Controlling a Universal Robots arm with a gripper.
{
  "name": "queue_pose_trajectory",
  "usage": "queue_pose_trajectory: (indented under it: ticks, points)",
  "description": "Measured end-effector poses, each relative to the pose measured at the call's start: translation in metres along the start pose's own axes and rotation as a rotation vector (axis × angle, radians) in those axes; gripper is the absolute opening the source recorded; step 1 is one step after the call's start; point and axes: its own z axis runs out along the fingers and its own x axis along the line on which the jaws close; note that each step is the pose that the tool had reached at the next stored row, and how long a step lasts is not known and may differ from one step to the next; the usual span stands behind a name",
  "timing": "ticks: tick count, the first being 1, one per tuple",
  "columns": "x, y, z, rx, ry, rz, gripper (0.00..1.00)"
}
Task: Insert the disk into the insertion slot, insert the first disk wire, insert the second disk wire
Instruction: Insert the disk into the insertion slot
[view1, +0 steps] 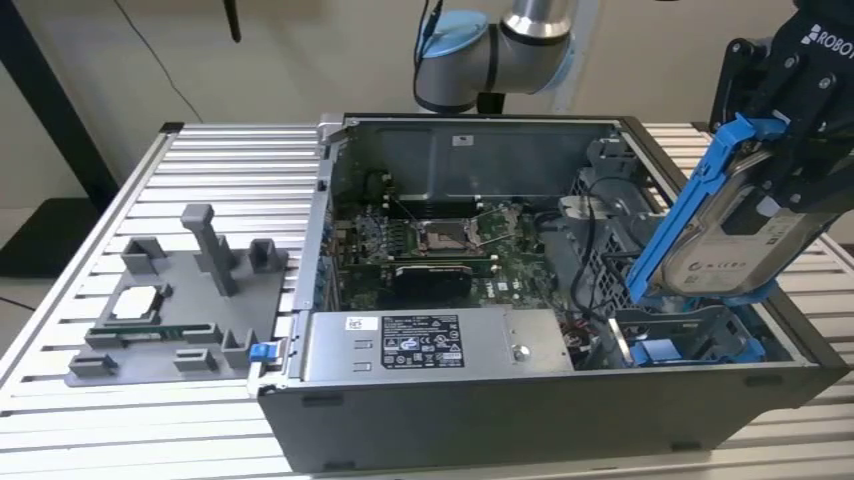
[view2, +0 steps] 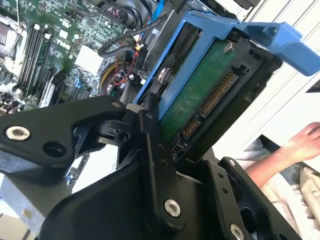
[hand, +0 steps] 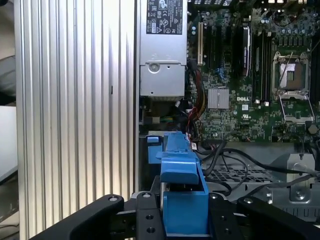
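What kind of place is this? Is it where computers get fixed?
Probably a robot lab's test bench: a robot arm holds the disk at an open computer case, which sits on a ribbed metal table.

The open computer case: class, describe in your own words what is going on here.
The claw is shut on the disk, holding it tilted on edge above the insertion slot at the exterior view's right end of the computer case. The disk is not yet seated. A person's hand shows in the second wrist view.
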Motion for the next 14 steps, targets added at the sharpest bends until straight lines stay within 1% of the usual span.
queue_pose_trajectory:
  ticks: [5, 14]
  points:
    - [0.0, -0.0001, 0.0026, 0.0, 0.0, 0.0, 0.0]
    - [0.0004, -0.0014, 0.0133, 0.0, -0.0004, 0.0, 0.0]
